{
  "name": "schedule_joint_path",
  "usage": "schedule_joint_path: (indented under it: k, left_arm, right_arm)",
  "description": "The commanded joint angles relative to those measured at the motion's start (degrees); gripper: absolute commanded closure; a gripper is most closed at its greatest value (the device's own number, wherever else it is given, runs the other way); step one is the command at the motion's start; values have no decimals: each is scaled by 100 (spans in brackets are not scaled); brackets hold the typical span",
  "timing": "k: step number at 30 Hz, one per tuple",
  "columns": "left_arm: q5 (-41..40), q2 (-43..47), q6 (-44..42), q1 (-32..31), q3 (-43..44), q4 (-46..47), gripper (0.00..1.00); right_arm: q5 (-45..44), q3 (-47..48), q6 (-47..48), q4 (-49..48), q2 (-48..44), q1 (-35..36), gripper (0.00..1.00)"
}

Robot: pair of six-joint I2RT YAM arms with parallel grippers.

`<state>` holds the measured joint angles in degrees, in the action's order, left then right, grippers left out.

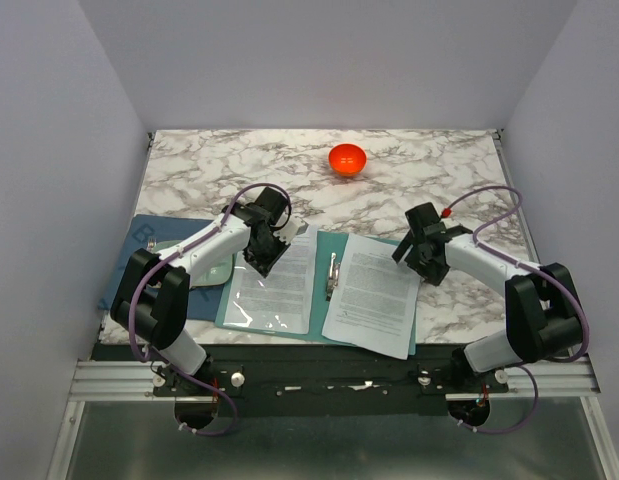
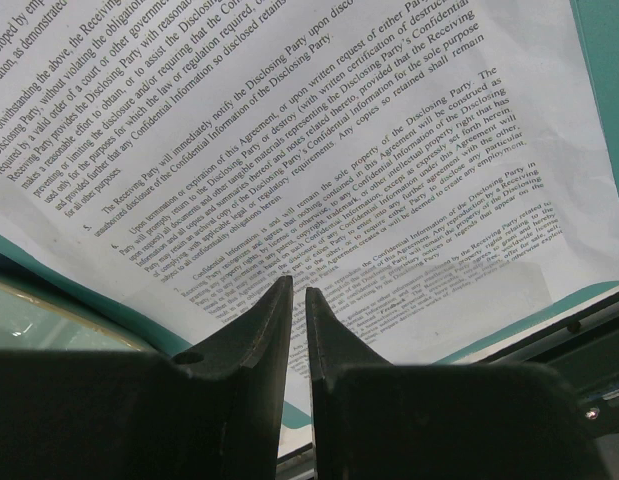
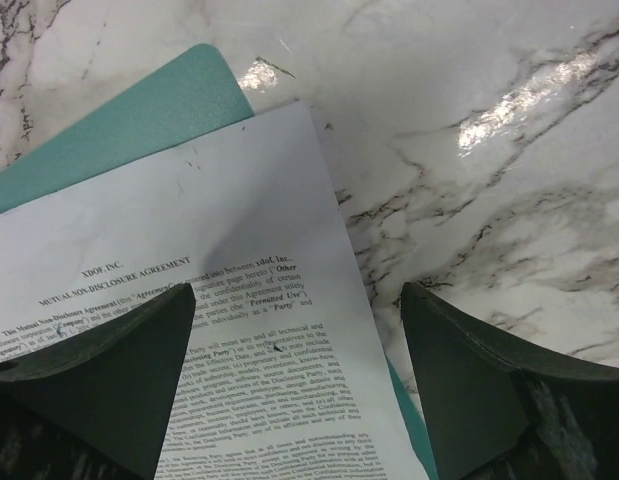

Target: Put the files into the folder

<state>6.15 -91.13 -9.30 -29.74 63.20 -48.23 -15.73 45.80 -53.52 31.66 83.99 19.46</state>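
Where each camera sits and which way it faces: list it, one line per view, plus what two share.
Top external: above and behind, looking down on the table; left arm, right arm show.
Left wrist: looks down past the slightly open left gripper at the left sheet.
Right wrist: looks down through the open right gripper at the right sheet and folder.
Shared: right sheet, in top and right wrist.

Far half of the worktop (image 1: 459,170): passable, save one orange bowl (image 1: 347,158) at far centre. Walls (image 1: 49,150) bound three sides. Near centre: folder (image 1: 327,244) and files (image 1: 374,295) lie flat; its metal clip (image 1: 332,275) runs between the sheets. Left arm (image 1: 204,245) blocks the near-left; bare marble right of the folder.
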Motion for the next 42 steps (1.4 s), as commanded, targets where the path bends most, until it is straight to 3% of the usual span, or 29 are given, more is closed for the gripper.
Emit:
schedule_joint_path:
  k: [1, 31, 42]
  left_arm:
    - [140, 78, -98, 20, -27, -38, 78]
    - [185, -124, -37, 12, 35, -38, 78]
    - [158, -80, -72, 21, 70, -81, 78]
  right_arm:
    - [280, 96, 61, -493, 74, -39, 8]
    - [623, 333, 456, -863, 399, -39, 9]
    - [623, 499, 544, -425, -163, -39, 7]
